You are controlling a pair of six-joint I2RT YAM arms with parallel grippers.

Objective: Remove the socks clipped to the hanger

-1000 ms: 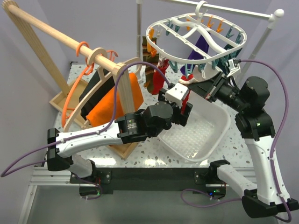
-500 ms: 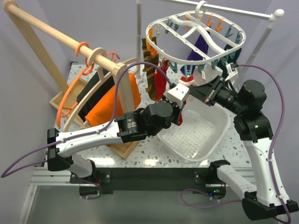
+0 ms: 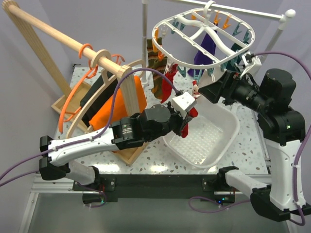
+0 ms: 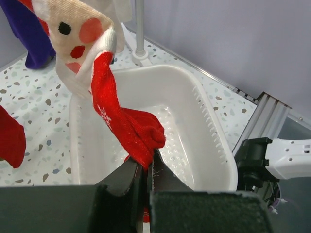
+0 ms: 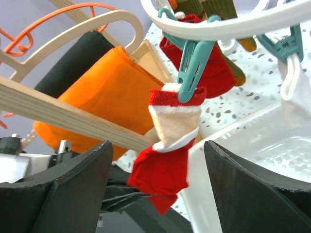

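Note:
The white oval hanger [image 3: 204,34] hangs from a rail at the back right, its rim [image 5: 233,24] also showing in the right wrist view. A teal clip [image 5: 189,68] holds a red and white sock [image 5: 170,145] with a face on it [image 4: 92,53]. My left gripper [image 4: 146,167] is shut on that sock's red toe, just above the basin [image 4: 214,141]. My right gripper [image 5: 158,189] stands wide open on either side of the sock without touching it. A second red sock [image 3: 170,80], a brown-striped sock [image 3: 154,56] and a purple sock [image 3: 206,46] hang from other clips.
A white plastic basin [image 3: 214,136] sits on the speckled table below the hanger. To the left, a wooden rack [image 3: 63,36] carries wooden hangers with an orange cloth [image 3: 116,104] and a black cloth [image 3: 95,94], plus thin orange hangers [image 3: 73,102]. A white pole [image 3: 144,29] stands behind.
My left gripper has shut on the toe of the red and white sock. My right gripper has opened and drawn back to the right.

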